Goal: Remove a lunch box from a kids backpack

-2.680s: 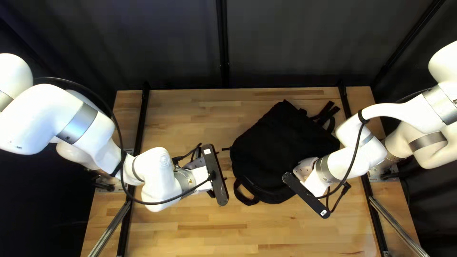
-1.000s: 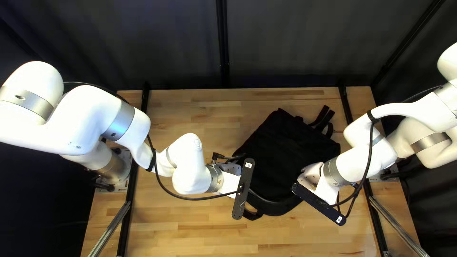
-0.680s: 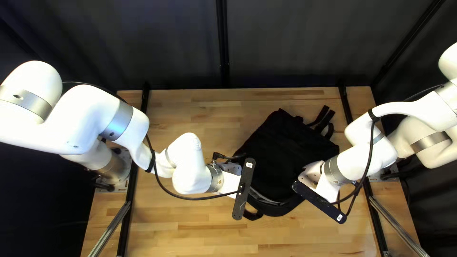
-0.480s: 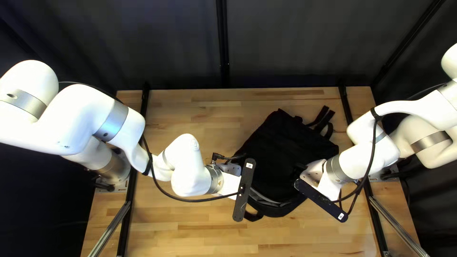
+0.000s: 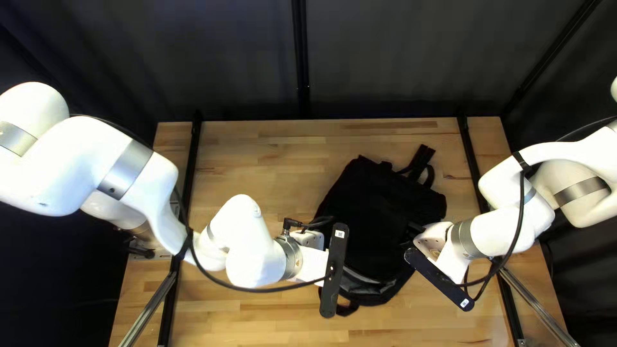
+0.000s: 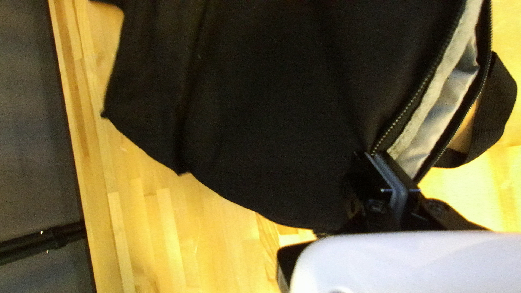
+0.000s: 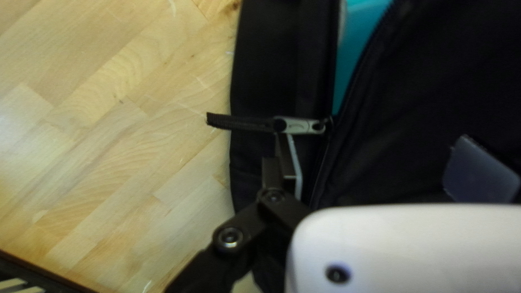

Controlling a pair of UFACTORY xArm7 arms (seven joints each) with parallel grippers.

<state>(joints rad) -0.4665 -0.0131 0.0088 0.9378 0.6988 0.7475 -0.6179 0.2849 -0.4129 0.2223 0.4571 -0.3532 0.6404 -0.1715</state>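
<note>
Saw the black backpack point(image 5: 385, 199) well inside the far edge of the bench point(image 5: 257, 154), with wood showing to both sides for moving. Found the left gripper point(image 5: 313, 262) at the bag's near left side, with jaws closed on it beside the open zipper point(image 6: 410, 103). Saw the right gripper point(image 5: 411, 236) with jaws spread wide, one tip at the zipper pull point(image 7: 304, 126). Spotted the teal lunch box point(image 7: 353, 49) inside the opening
</note>
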